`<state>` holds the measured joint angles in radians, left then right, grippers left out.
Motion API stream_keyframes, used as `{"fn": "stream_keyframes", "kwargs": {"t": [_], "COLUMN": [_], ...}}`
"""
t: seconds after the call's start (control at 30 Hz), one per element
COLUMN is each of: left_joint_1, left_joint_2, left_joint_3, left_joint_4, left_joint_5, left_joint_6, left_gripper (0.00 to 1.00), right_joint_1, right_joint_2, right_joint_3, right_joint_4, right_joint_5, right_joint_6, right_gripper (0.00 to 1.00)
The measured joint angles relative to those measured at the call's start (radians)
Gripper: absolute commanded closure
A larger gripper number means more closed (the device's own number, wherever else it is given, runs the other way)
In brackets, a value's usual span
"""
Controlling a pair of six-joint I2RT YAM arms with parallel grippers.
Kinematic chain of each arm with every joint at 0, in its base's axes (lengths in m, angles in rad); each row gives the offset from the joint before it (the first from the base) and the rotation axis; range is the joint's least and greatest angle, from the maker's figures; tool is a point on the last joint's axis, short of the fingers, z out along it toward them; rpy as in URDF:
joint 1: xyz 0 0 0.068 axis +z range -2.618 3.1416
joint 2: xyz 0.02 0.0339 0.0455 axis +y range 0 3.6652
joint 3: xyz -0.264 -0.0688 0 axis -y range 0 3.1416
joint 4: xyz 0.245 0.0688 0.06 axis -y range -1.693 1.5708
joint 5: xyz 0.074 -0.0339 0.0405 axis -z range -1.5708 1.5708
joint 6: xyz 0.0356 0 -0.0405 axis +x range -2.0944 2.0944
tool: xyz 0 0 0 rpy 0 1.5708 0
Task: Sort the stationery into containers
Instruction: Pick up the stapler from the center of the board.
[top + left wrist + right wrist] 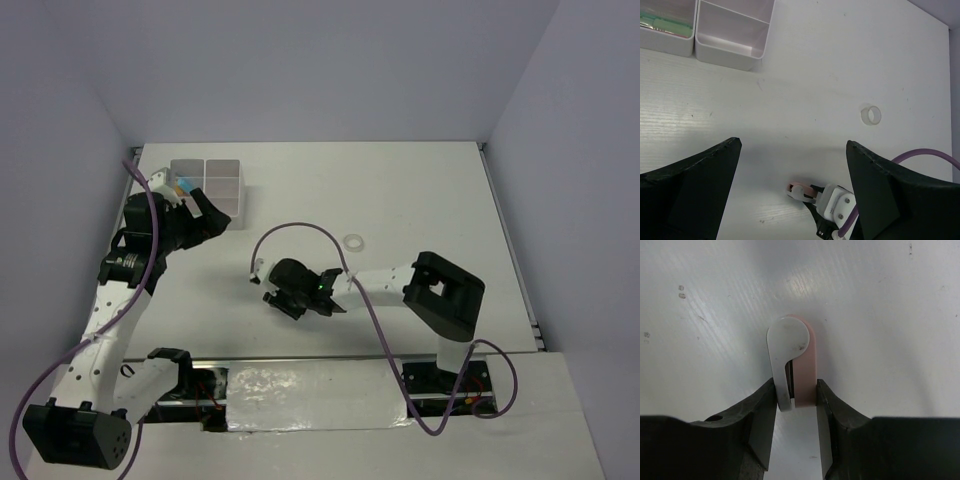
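A small pink and white stapler-like piece (802, 360) lies on the white table, with my right gripper (796, 395) shut on it, one finger pressed to each side. From the left wrist view the same piece (802, 190) shows at the tip of the right gripper (812, 199). The white divided container (207, 180) stands at the back left. My left gripper (205, 215) hovers just in front of it, open and holding nothing (792, 145). Green items (670, 25) lie in one compartment of the container (730, 47). A clear tape ring (352, 242) rests on the table mid-right.
The tape ring (871, 115) sits apart from both grippers. A purple cable (300, 228) arcs over the right arm. Grey walls close the table at the back and sides. The right arm's black base (418, 377) stands near the front right.
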<state>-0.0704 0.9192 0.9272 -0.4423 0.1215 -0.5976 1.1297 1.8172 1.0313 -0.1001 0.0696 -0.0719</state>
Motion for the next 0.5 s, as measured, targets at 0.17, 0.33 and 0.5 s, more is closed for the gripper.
{"fn": "stream_keyframes", "kwargs": {"t": [0.17, 0.33, 0.5], "left_joint_1": [0.0, 0.002, -0.034], "left_joint_2": [-0.002, -0.035, -0.059], "left_joint_3": [-0.007, -0.114, -0.286], "left_joint_4": [0.01, 0.137, 0.39], "left_joint_5": [0.034, 0.204, 0.404], "left_joint_6": [-0.006, -0.084, -0.278], "left_gripper": [0.01, 0.01, 0.01], "right_joint_1": [0.0, -0.004, -0.005], "right_joint_2": [-0.068, -0.277, -0.426], "right_joint_3": [-0.084, -0.186, -0.189], "right_joint_4": [0.043, 0.088, 0.225], "right_joint_5": [0.013, 0.093, 0.184], "right_joint_6": [0.005, 0.055, 0.116], "right_gripper": [0.92, 0.91, 0.89]}}
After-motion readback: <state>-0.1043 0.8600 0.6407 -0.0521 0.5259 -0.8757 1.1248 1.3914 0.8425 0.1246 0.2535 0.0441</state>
